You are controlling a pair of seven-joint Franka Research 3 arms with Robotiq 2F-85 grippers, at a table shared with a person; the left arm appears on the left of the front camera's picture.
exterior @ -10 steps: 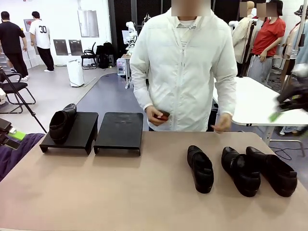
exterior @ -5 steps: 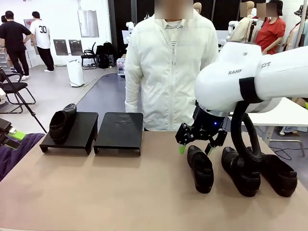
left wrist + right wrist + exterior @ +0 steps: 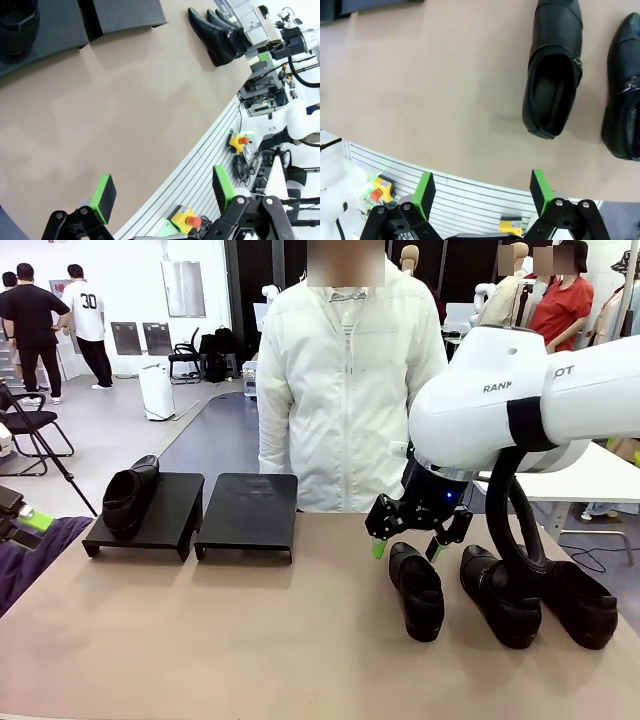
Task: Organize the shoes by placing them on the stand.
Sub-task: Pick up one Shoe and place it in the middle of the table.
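Near left, at the table (image 3: 250, 640) edge: left claw (image 3: 162, 187), spread, holding nothing. Near right: three shoes (image 3: 500, 595) in a row on the table. Over the leftmost shoe (image 3: 416, 590), at its far end: right claw (image 3: 407, 551), spread, hovering. Far left: stand (image 3: 248, 512), two trays side by side; fourth shoe (image 3: 128, 495) on the left tray (image 3: 170, 515). Far edge: person (image 3: 350, 390), standing.

Left hand (image 3: 162, 192) spread wide over table (image 3: 100, 110) edge, stand (image 3: 125, 12) and shoes (image 3: 217, 32) beyond

Bare tabletop (image 3: 250, 640) between stand (image 3: 247, 512) and three loose shoes (image 3: 495, 605), person (image 3: 345, 390) close behind far edge.
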